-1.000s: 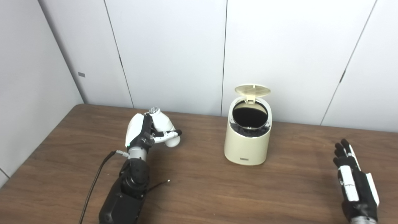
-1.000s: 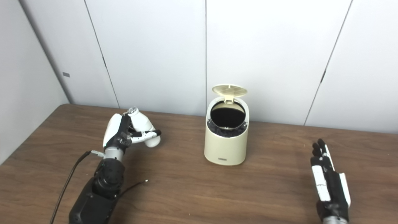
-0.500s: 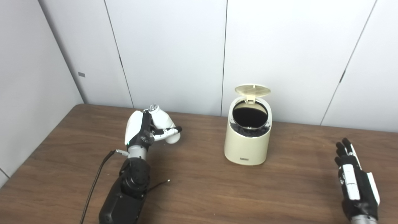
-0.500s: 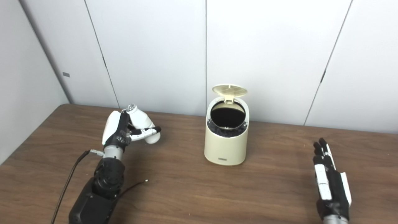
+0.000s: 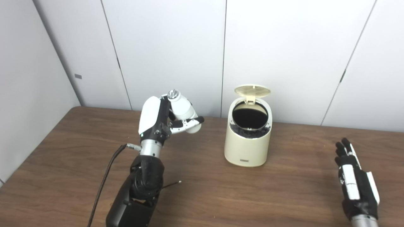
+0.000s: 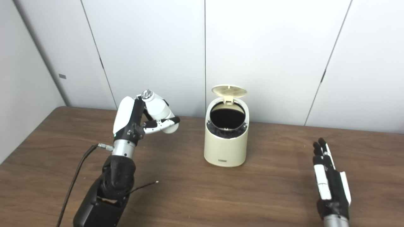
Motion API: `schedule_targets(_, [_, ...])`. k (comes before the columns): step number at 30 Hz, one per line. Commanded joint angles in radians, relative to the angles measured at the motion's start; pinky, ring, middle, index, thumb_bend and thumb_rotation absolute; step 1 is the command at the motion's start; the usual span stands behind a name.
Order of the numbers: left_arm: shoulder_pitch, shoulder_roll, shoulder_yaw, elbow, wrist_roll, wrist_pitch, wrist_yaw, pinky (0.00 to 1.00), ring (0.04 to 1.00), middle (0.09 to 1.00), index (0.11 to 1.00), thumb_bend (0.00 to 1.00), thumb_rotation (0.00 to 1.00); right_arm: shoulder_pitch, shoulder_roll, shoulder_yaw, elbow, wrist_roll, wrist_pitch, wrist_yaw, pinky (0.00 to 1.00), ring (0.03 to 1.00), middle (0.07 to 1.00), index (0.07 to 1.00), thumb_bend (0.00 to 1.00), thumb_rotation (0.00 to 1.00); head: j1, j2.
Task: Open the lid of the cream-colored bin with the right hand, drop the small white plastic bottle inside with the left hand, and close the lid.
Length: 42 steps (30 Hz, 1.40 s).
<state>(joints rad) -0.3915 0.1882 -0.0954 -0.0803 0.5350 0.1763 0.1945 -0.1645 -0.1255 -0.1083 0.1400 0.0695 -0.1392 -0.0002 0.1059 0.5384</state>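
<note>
The left hand [image 5: 157, 121] sits left of centre in the frame, raised off the table [image 5: 202, 189] with its fingers wrapped around the small white plastic bottle [image 5: 184, 110]. The bottle is tilted, with its cap pointing up and to the left and its base jutting out to the right past the fingers. The cream-colored bin [image 5: 247, 138] stands at centre frame with its lid [image 5: 252, 90] flipped up behind the dark mouth, well apart from the bottle.

The right hand [image 5: 356, 186] lies at the lower right corner — fingers straight and spread, holding nothing, far from the bin.

The main risk looks to be the drop itself. The mouth is round and not much wider than the bottle appears, so a release short of it, or with the bottle lying crosswise, could leave it bridging the rim or bouncing onto the table. The upright lid is another hazard — a brush from the arriving fingers could knock it shut. The bin also looks light, so a bump from the left might shove or tip it.
</note>
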Motion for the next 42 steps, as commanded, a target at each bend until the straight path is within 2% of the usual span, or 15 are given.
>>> schedule_targets(1, [-0.057,-0.005,-0.004,-0.040,0.018,-0.023,0.000,0.32,0.435,0.512,0.501,0.47,0.00,0.045,0.039,0.017,0.045,0.004,-0.005,0.001,0.98,0.973,0.952,0.956,0.63,0.88,-0.010,0.002])
schedule_targets(7, [-0.068,-0.047,-0.025,-0.077,0.033,-0.002,-0.026,0.33,0.442,0.538,0.488,0.47,0.00,0.045,0.051,0.021,0.028,-0.007,0.001,-0.008,0.95,0.965,0.945,0.942,0.61,0.86,-0.018,0.002])
schedule_targets(12, [-0.074,-0.068,-0.051,-0.083,0.051,-0.053,-0.016,0.33,0.435,0.536,0.490,0.47,0.00,0.047,0.050,0.021,0.026,-0.023,0.005,-0.013,0.95,0.971,0.948,0.944,0.61,0.89,-0.027,0.000])
schedule_targets(19, [-0.107,-0.104,-0.077,-0.076,0.063,-0.073,-0.028,0.35,0.441,0.535,0.487,0.47,0.00,0.050,0.055,0.020,0.007,-0.019,0.037,-0.020,0.95,0.974,0.947,0.947,0.62,0.87,-0.030,0.003])
schedule_targets(25, [-0.138,-0.132,-0.095,-0.025,0.077,-0.138,0.003,0.36,0.444,0.534,0.486,0.47,0.00,0.051,0.059,0.020,0.010,-0.027,0.036,-0.025,0.96,0.971,0.940,0.940,0.62,0.86,-0.038,0.002])
schedule_targets(28, [-0.155,-0.149,-0.100,0.017,0.103,-0.178,0.045,0.35,0.441,0.537,0.491,0.47,0.00,0.054,0.055,0.028,0.009,-0.066,0.037,-0.043,0.94,0.962,0.934,0.936,0.63,0.88,-0.042,0.003])
schedule_targets(30, [-0.166,-0.162,-0.100,0.048,0.111,-0.200,0.066,0.35,0.435,0.529,0.496,0.47,0.00,0.054,0.056,0.025,0.012,-0.051,0.032,-0.034,0.94,0.963,0.937,0.937,0.63,0.89,-0.046,0.003])
schedule_targets(35, [-0.197,-0.190,-0.103,0.120,0.117,-0.231,0.105,0.37,0.426,0.503,0.505,0.48,0.00,0.052,0.055,0.026,0.021,-0.066,0.027,-0.041,0.92,0.961,0.938,0.933,0.64,0.89,-0.048,0.000])
schedule_targets(42, [-0.250,-0.197,-0.120,0.261,0.133,-0.305,0.172,0.33,0.407,0.499,0.521,0.47,0.00,0.050,0.065,0.022,0.022,-0.039,0.019,-0.029,0.93,0.962,0.941,0.936,0.61,0.88,-0.049,0.002])
